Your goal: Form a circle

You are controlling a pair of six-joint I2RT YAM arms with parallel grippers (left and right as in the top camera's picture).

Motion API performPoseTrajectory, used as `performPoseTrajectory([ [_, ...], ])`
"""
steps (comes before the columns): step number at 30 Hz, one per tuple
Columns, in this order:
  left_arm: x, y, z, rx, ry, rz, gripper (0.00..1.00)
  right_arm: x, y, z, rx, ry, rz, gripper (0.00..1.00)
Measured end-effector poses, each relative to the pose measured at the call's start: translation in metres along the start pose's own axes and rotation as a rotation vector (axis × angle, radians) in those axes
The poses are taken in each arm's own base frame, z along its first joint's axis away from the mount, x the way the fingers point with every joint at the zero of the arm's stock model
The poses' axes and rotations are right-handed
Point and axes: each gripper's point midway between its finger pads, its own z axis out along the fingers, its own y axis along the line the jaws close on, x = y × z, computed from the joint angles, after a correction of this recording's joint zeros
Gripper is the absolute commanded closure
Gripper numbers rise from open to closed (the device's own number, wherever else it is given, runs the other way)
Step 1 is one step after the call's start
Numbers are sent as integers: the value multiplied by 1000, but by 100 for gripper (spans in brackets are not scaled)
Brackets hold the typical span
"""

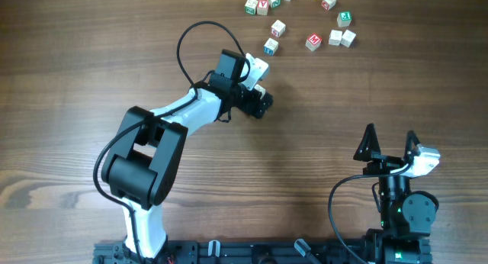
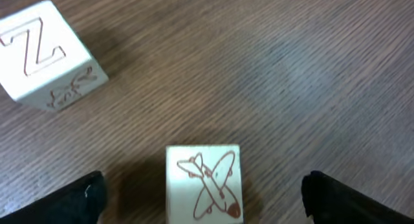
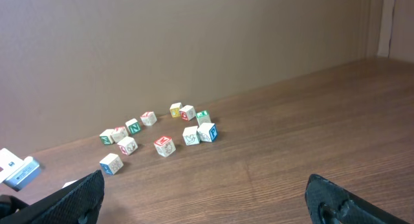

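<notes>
An uneven, open ring of small whitish letter cubes, the circle (image 1: 335, 37), lies at the far edge of the table, and the red M cube (image 1: 313, 41) is on its near side. The right wrist view shows the circle (image 3: 191, 134) far ahead. My left gripper (image 1: 258, 92) hangs just below and left of it, open. In the left wrist view its fingertips (image 2: 84, 198) stand wide on both sides of a cube with a red airplane drawing (image 2: 204, 182), touching neither side. A Z cube (image 2: 45, 56) lies beyond, at the upper left. My right gripper (image 1: 390, 138) is open and holds nothing.
The left arm (image 1: 152, 149) reaches from the front left across the table's middle, with a black cable (image 1: 183, 43) looping above it. The right arm's base (image 1: 400, 210) sits at the front right. A bare wall (image 3: 194, 43) rises behind the cubes.
</notes>
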Motion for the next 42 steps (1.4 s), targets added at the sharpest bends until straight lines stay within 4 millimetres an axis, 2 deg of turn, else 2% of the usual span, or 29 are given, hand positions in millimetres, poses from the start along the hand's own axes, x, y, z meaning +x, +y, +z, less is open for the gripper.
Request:
performPoseTrajectory([
  [3,2,-2,-6,-1,17,-6,0,0,0,0,0,0,0,0],
  [5,-3,-2,-22,-28,13,-20,0,0,0,0,0,0,0,0],
  [7,-15,0,-48,-77,-8,-38,0,0,0,0,0,0,0,0],
  [8,-19,0,-67,-110,-12,-55,0,0,0,0,0,0,0,1],
  [9,-27,1,-99,-171,-33,-93,0,0,0,0,0,0,0,1],
  [10,-29,2,-113,-199,-40,-118,0,0,0,0,0,0,0,0],
  [11,-26,4,-125,-224,-29,-149,0,0,0,0,0,-1,0,0],
  [16,26,19,-179,-360,115,-404,0,0,0,0,0,0,0,0],
  [20,54,39,-195,-436,178,-578,0,-3,2,0,-7,-13,12,0],
  [23,56,47,-198,-442,165,-647,0,-2,5,0,-29,-3,104,0],
  [25,56,50,-198,-435,149,-695,0,2,10,0,-55,17,232,0],
  [27,52,55,-197,-423,115,-746,0,-7,21,-1,-118,3,357,0],
  [29,50,63,-193,-416,71,-792,0,-24,36,-4,-208,-45,394,0],
  [34,72,66,-175,-403,69,-850,0,-14,46,-1,-237,68,414,1],
  [37,79,62,-174,-395,62,-862,0,-13,50,10,-222,160,380,1],
  [40,67,57,-195,-386,-18,-853,0,-15,57,32,-203,306,344,0],
  [42,60,55,-215,-385,-77,-852,0,-12,61,53,-180,458,315,0],
])
